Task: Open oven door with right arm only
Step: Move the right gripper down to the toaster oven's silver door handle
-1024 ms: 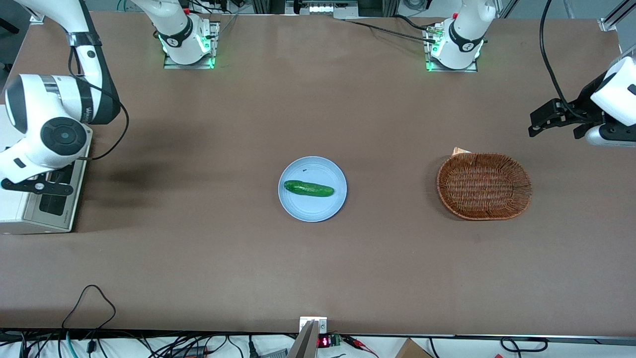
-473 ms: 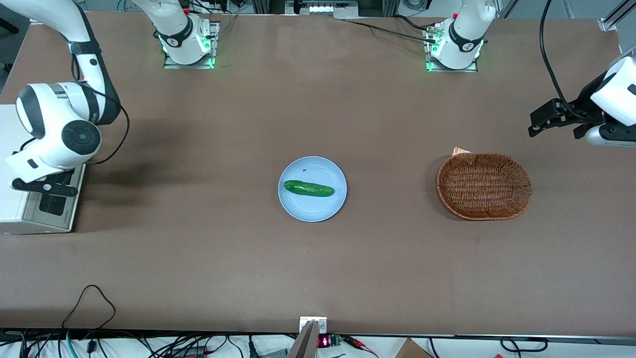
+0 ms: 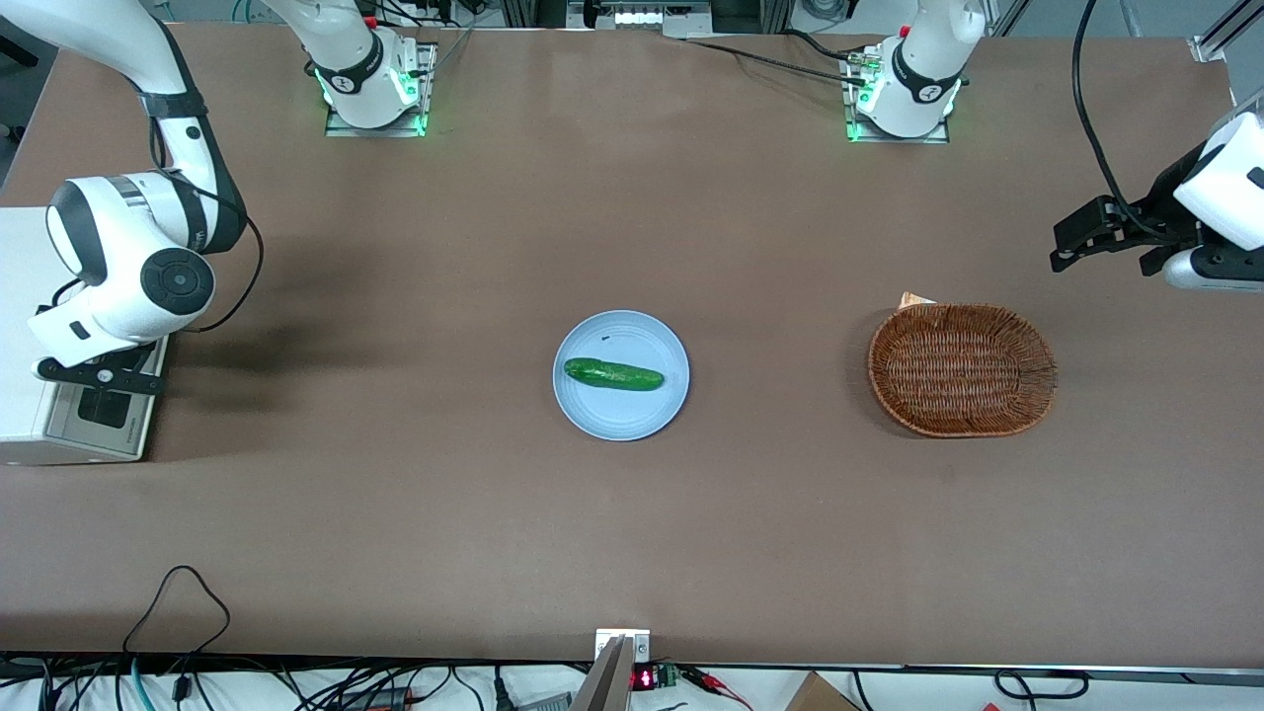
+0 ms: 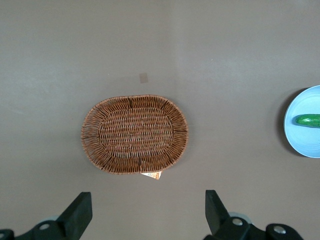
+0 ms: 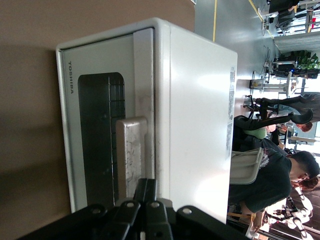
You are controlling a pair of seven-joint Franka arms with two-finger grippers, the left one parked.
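Note:
The small white toaster oven (image 3: 22, 296) stands at the working arm's end of the table. Its oven door (image 3: 104, 410) faces the table's middle; in the right wrist view the door (image 5: 100, 135) lies flush with the oven body, dark glass window in a silver frame. The silver bar handle (image 5: 131, 150) runs along the door's edge. The right arm (image 3: 128, 257) hangs over the oven. My gripper (image 3: 99, 378) is above the door's upper edge; in the right wrist view the gripper (image 5: 148, 182) is shut, its black fingers pressed together right beside the handle, holding nothing.
A light blue plate (image 3: 622, 420) with a green cucumber (image 3: 613, 374) sits mid-table. A brown wicker basket (image 3: 961, 369) lies toward the parked arm's end; it also shows in the left wrist view (image 4: 135, 134), with a paper scrap under its rim.
The right arm's wrist has shifted a little toward the table's middle and toward the front camera, the gripper staying over the door. The oven door has not moved.

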